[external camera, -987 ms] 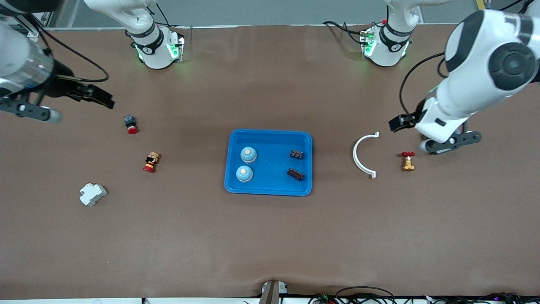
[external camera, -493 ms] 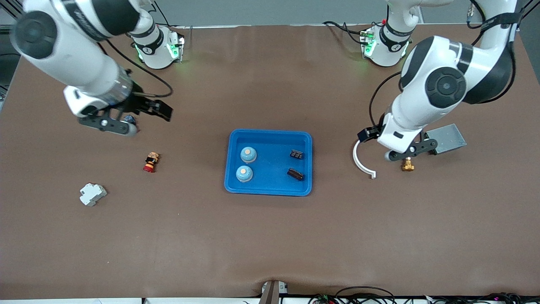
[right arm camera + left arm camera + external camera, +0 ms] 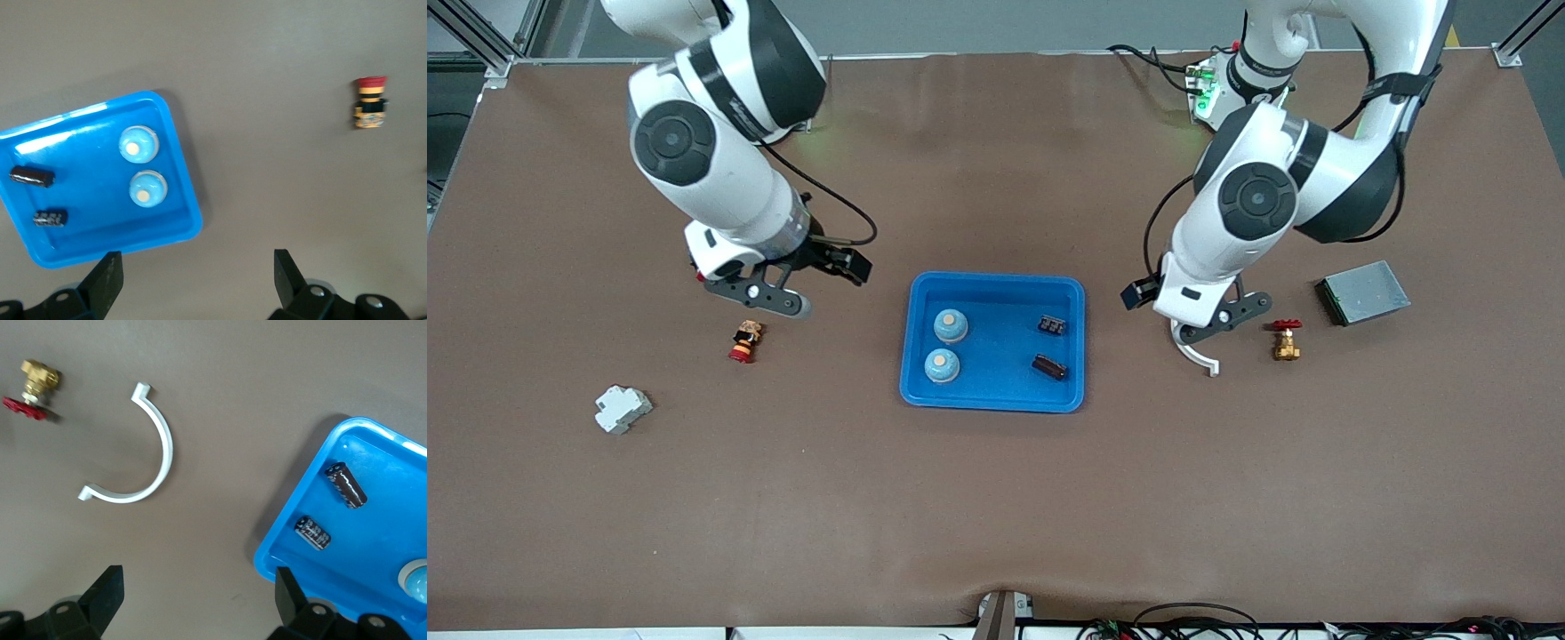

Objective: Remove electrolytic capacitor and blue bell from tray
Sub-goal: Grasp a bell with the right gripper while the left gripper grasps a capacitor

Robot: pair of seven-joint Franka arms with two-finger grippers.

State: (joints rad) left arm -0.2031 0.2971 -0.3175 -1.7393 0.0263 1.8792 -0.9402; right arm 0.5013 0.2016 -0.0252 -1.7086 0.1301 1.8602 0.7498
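Open left pincer [image 3: 197, 597] and right pincer [image 3: 197, 277] flanking tray [image 3: 996, 398].

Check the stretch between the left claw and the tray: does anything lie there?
No. In the left wrist view, only bare table separates the open left claw from the tray. The white clip lies on the table away from the tray, toward the valve.

Even, bright overhead light fills the scene. My arms cast soft, faint shadows on the brown worktop [image 3: 996, 498]. The blue tray [image 3: 996, 402] shows pale glare along its glossy rim and floor. Green lamps glow at my arm bases. Wrist views look slightly soft.
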